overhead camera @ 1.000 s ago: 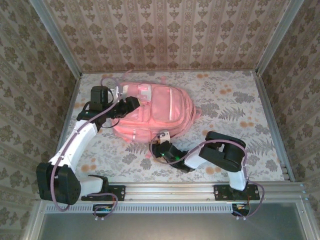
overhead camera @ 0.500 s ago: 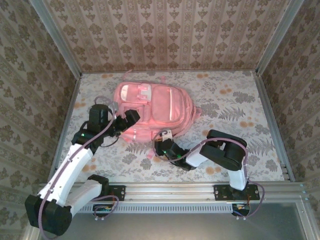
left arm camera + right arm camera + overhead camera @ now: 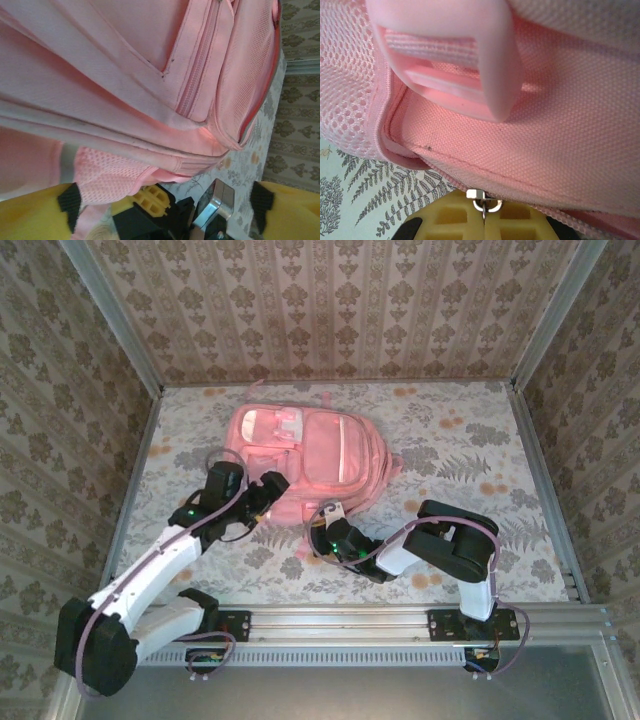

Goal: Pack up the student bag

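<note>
We see the student bag (image 3: 310,455), soft pink weave and mesh, lying flat on the table (image 3: 450,440), its near edge partly covered. The left gripper (image 3: 268,487) gapes empty beside it; the right gripper (image 3: 484,212), mostly cropped, pinches a small metal zip pull (image 3: 482,199).

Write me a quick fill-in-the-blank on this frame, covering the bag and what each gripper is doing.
1. The student bag lying flat on the table is ___ in colour.
2. The left gripper, at the bag's near left edge, has its jaws ___.
3. The right gripper has its jaws ___ on a small metal zip pull.
Missing words: pink; open; shut.
</note>
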